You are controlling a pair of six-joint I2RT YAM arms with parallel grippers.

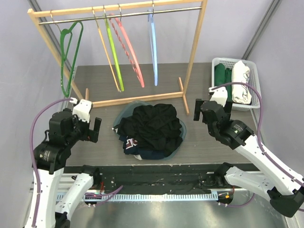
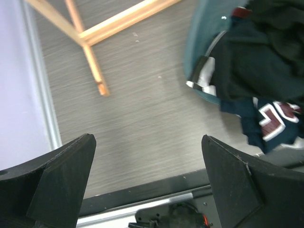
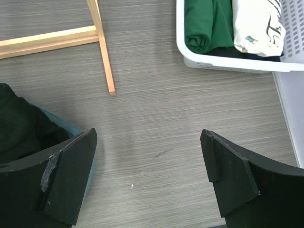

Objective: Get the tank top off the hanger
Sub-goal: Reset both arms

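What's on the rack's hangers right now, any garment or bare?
Bare. All five hangers hang empty from the rail; dark clothes lie heaped in the teal basket below.

white shells over chunky black joint housings on left arm (image 1: pixel 52 149) and right arm (image 1: pixel 236 134), pretty beefy tbh. thin purple cable (image 1: pixel 34 124) looping off each wrist. matte black wedge fingers (image 2: pixel 61 173), pale grey scuff along one edge in the right wrist view.
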